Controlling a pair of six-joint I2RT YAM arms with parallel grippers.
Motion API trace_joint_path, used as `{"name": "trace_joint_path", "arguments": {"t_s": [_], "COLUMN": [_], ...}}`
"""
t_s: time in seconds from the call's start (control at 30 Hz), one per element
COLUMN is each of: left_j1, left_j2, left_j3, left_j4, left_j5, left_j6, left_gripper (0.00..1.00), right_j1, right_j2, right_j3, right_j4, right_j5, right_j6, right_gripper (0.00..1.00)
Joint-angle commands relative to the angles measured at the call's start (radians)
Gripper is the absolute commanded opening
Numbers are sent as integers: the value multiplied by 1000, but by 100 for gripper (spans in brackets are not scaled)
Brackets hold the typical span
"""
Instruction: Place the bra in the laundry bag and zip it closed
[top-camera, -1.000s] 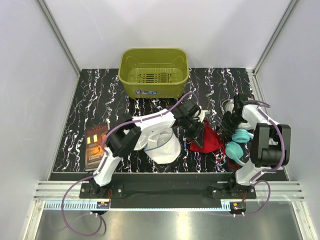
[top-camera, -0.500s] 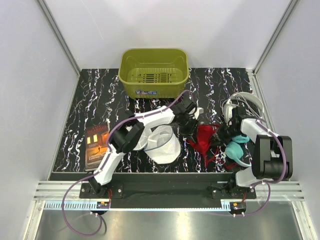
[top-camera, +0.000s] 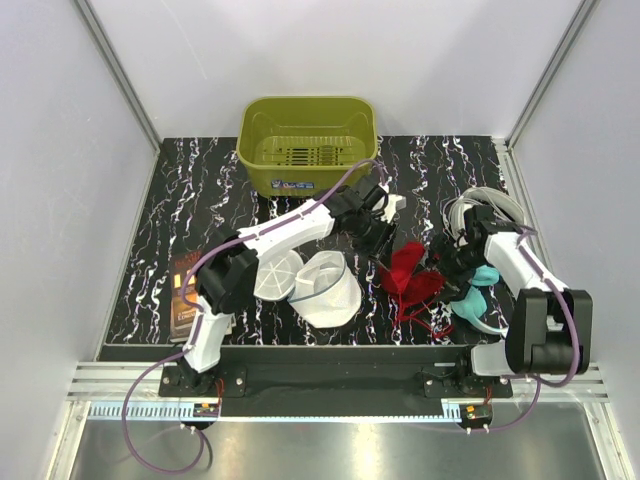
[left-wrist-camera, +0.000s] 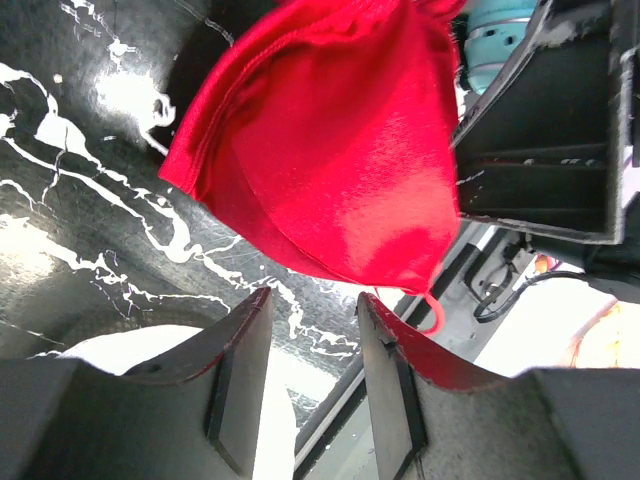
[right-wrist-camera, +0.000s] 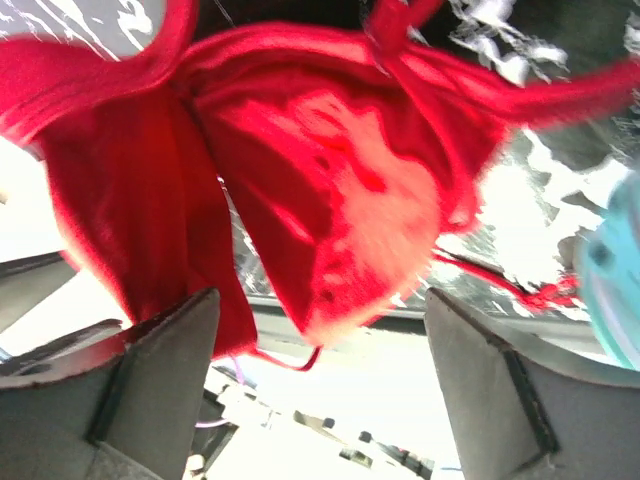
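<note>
We see two arms, the left arm (top-camera: 290, 228) and the right arm (top-camera: 525, 262), each built of smooth white shells joined by bulky black motor housings. A thin purple cable (top-camera: 125, 415) loops out from each black base plate (top-camera: 205, 380) and runs up along the links. The left fingers (left-wrist-camera: 240, 370) are flat dark grey blades with black inner pads. The right fingers (right-wrist-camera: 160, 370) are the same grey, broad and square-edged.

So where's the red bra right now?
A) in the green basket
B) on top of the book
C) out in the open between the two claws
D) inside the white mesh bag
C: the bra shows between the left claw and right claw, with nothing red in the basket or bag.
</note>
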Motion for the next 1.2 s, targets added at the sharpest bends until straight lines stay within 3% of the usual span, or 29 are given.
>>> {"name": "trace_joint_path", "arguments": {"t_s": [0.0,0.3,0.57,0.97,1.17], "left_j1": [-3,-2,-25,-86,-84], "left_j2": [-46,27,146,164,92], "left_j3": [65,153,256,18,-49], "left_j4": [-29,-47,5,236,299], "left_j5": [-5,15,86,124,104], "left_j6": [26,36,-36,-139,-147], "left_gripper": [43,43,43,39,40], "right_j1": [0,-37,-44,-43,-44], "right_j2": [-81,-152,-26,-6,-21], "right_j3": [43,73,236,74,-6], "right_j4": [-127,-206,-166,-62,-19], "right_j5": [91,211,196,136,102], "right_j6": [-50,-75,-95,20,33], "right_gripper": [94,100,100,94,98]}}
